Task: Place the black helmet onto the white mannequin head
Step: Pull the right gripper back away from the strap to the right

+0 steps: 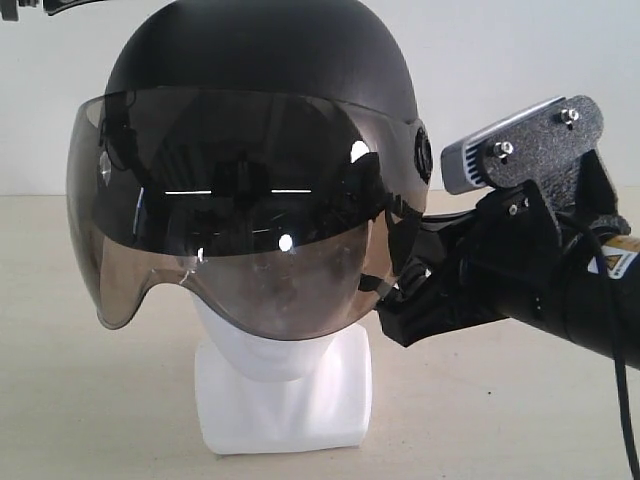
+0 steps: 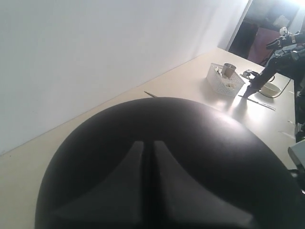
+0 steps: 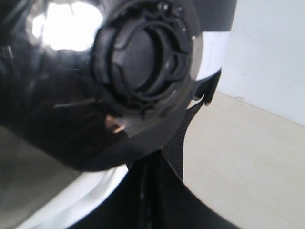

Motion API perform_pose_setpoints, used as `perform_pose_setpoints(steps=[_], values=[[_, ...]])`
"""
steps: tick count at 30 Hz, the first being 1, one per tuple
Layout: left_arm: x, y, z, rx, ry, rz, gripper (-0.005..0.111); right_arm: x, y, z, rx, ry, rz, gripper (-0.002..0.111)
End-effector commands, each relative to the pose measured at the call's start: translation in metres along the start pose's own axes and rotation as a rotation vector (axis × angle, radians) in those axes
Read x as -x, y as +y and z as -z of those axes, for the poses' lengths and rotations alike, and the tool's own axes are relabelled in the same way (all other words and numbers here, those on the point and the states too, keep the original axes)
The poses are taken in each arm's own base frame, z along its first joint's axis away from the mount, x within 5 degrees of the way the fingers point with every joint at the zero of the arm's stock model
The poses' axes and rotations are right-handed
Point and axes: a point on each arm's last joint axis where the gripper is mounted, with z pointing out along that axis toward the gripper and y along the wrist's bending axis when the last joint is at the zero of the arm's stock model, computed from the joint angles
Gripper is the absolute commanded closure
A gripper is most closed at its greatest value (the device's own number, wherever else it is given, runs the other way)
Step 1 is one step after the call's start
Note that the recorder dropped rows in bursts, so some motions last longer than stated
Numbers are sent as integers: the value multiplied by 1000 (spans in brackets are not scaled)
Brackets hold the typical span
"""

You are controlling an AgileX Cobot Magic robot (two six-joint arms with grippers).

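The black helmet (image 1: 260, 60) sits upright on the white mannequin head (image 1: 285, 390), its smoky visor (image 1: 230, 220) down over the face. My right gripper (image 1: 398, 298) reaches in from the right under the helmet's side pivot (image 3: 143, 57). Its fingers are shut, and the black chin strap (image 3: 183, 138) runs taut from the helmet into them. In the left wrist view my left gripper (image 2: 147, 143) is shut with nothing in it. It lies over the helmet's dome (image 2: 228, 157); I cannot tell whether it touches.
At the table's far end stand a white mesh basket (image 2: 224, 83) with a metal cup, a white bowl (image 2: 270, 89) and dark equipment (image 2: 281, 62). A thin rod (image 2: 151, 94) lies near the wall. The white wall runs along the table's back edge.
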Motion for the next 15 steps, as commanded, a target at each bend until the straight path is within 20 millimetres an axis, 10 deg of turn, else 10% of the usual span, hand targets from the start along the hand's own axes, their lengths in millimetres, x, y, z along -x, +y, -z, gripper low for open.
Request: perform_pose_setpoints(steps=[1, 9, 15], values=[[2, -3, -1, -15, -1, 12, 102, 2, -8, -1, -37, -13, 5, 108], [2, -3, -1, -15, -1, 17, 102, -8, -8, 9, 46, 136, -18, 107], [23, -20, 34, 94, -86, -86, 102, 11, -9, 38, 72, 43, -22, 67]])
